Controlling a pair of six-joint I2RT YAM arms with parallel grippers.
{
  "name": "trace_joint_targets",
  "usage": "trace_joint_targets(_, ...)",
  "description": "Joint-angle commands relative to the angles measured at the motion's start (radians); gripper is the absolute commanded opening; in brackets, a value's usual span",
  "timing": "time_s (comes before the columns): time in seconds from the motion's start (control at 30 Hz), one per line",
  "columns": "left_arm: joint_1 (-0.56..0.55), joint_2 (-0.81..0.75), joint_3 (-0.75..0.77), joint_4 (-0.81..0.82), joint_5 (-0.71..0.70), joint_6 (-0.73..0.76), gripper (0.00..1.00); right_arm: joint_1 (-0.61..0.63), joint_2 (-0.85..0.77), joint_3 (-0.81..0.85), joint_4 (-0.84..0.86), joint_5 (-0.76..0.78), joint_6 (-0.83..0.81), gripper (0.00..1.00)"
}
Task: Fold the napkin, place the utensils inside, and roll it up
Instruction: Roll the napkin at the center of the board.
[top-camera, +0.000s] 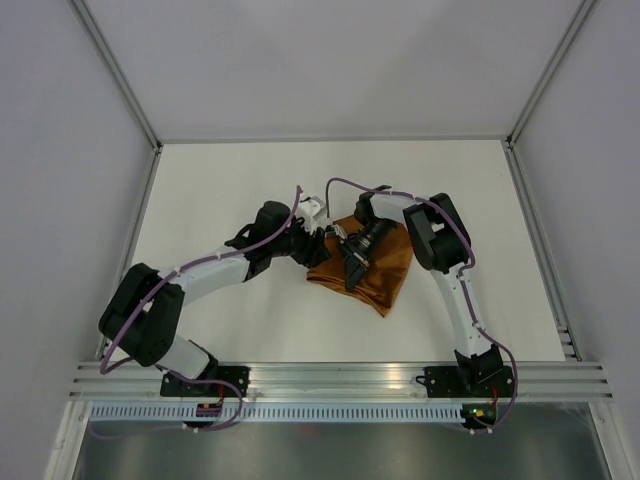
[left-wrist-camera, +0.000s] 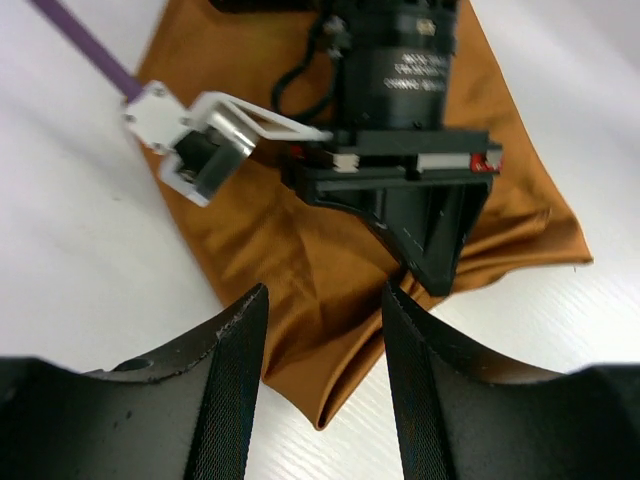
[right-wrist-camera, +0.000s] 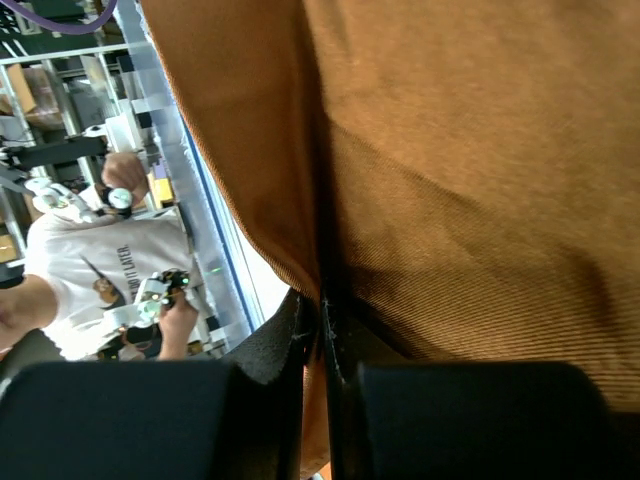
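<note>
The rust-orange napkin (top-camera: 382, 268) lies folded and bunched on the white table, right of centre. My right gripper (top-camera: 352, 270) comes down on its left part. In the right wrist view the right gripper (right-wrist-camera: 322, 312) is shut, pinching a fold of the napkin (right-wrist-camera: 470, 180). My left gripper (top-camera: 312, 245) sits at the napkin's left edge. Seen from the left wrist, the left gripper (left-wrist-camera: 325, 300) is open, and a folded corner of the napkin (left-wrist-camera: 310, 270) lies between its fingers (left-wrist-camera: 235, 370) without touching them. The utensils are out of view.
The right wrist's white camera bracket (left-wrist-camera: 200, 140) and purple cable hang over the cloth close to my left fingers. An aluminium rail (top-camera: 340, 380) runs along the near table edge. White walls close in the table's back and sides. A person (right-wrist-camera: 90, 260) stands beyond the rail.
</note>
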Motion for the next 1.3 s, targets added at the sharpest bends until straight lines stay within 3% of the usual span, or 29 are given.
trace_joint_targets(0.0,-0.061,0.04,0.072,-0.096,0.054,0.103,0.55,-0.007,0.057,-0.004,0.038,0.147,-0.121,0.1)
trace_joint_targets(0.13,-0.136,0.078,0.092,-0.133,0.017,0.123,0.55,-0.01,0.063,-0.012,0.049,0.159,-0.11,0.1)
trace_joint_targets(0.63,-0.244,0.147,0.132,-0.191,-0.095,0.146,0.57,-0.024,0.052,-0.036,0.07,0.165,-0.104,0.1)
trace_joint_targets(1.27,-0.287,0.227,0.181,-0.197,-0.183,0.209,0.63,-0.038,0.058,-0.027,0.06,0.182,-0.11,0.09)
